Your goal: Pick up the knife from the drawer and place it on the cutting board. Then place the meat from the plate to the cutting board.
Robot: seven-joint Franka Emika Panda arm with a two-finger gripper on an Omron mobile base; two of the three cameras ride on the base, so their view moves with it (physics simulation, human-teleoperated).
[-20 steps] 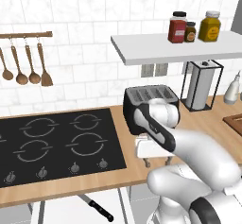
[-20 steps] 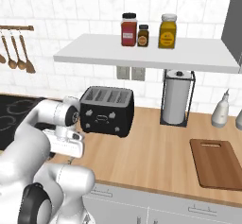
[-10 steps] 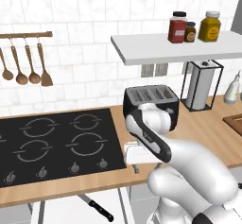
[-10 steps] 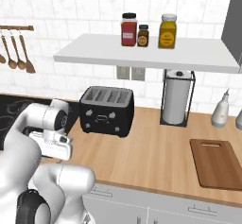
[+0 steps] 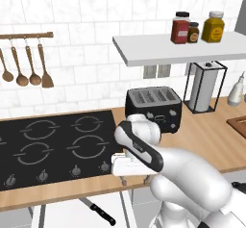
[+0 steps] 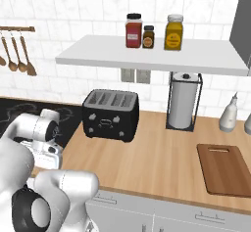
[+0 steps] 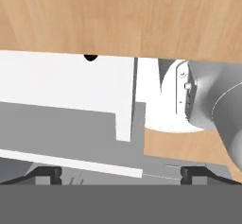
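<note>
On your far left in the left base view hang the wooden spoons (image 5: 21,66) above the black cooktop (image 5: 53,147). Below the counter edge there, you can see the knife (image 5: 98,211) lying in the open drawer (image 5: 77,216), black handle toward you; the right base view does not give you that. What the right base view gives you instead is the whole cutting board (image 6: 225,170), flat on the counter at the far right, well apart from the toaster (image 6: 110,114) and the paper towel holder (image 6: 184,101); the left base view catches only its corner (image 5: 239,125).

Your arm folds forward and down, with the hand hanging over the counter's front edge, just right of the cooktop. The gripper (image 5: 135,179) points downward, its fingers spread wide and holding nothing. In the hand view the two finger tips (image 7: 47,173) stand far apart below the white drawer interior.

Compared with a second ago, the hand has dropped and swung left, from beside the toaster to the counter edge.
</note>
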